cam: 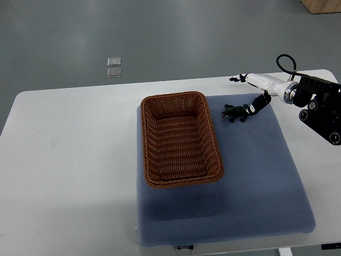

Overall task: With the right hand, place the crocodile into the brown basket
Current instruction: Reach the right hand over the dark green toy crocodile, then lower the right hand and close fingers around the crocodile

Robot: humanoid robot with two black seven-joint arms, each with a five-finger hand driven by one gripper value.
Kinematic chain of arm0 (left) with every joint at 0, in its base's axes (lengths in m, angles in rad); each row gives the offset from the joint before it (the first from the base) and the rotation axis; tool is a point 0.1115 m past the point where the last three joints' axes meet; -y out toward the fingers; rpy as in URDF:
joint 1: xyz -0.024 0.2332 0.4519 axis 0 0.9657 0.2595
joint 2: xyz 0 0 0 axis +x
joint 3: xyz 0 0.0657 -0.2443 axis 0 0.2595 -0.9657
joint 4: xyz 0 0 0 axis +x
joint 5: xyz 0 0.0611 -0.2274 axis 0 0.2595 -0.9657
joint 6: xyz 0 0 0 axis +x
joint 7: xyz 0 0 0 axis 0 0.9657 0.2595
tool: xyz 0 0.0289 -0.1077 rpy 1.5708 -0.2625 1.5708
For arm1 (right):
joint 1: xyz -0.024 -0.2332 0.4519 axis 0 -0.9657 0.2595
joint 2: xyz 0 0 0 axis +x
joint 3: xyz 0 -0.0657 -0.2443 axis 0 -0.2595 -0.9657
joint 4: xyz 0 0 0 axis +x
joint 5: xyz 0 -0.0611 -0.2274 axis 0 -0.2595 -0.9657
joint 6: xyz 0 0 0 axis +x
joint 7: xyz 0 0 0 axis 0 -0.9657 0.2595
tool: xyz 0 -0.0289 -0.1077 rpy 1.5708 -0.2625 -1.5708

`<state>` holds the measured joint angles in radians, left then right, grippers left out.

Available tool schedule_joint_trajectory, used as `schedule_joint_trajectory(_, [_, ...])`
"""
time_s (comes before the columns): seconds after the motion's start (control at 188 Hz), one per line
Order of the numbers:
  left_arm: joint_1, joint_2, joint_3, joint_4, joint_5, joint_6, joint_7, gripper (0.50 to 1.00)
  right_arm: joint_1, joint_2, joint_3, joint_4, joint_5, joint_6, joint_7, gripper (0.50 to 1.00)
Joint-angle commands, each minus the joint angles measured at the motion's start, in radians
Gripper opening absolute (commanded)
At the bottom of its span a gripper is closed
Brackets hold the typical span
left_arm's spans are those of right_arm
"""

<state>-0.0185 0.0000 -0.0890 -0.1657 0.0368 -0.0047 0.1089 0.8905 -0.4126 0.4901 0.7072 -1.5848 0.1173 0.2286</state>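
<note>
Since the right hand (260,92) has its fingers apart beside the crocodile (233,112), upper right, it should close softly around the crocodile's middle.

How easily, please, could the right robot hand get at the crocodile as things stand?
Probably quite easily, yes. The right robot hand is close beside the crocodile, which lies in the open on the blue mat, outside the brown basket. Nothing stands between them.

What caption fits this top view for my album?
Right hand at the toy crocodile on the blue mat, beside the empty brown basket.
</note>
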Motion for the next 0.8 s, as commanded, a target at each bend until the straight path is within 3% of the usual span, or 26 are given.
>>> schedule_joint_trajectory(0.0, [0.000,0.000,0.000,0.000,0.000,0.000,0.000,1.000,0.021,-0.015,-0.053,0.000,-0.012,0.001,0.001,0.932])
schedule_joint_trajectory(0.794, [0.000,0.000,0.000,0.000,0.000,0.000,0.000,1.000,0.053,0.003,-0.159,-0.003,-0.030,-0.011,0.011,0.924])
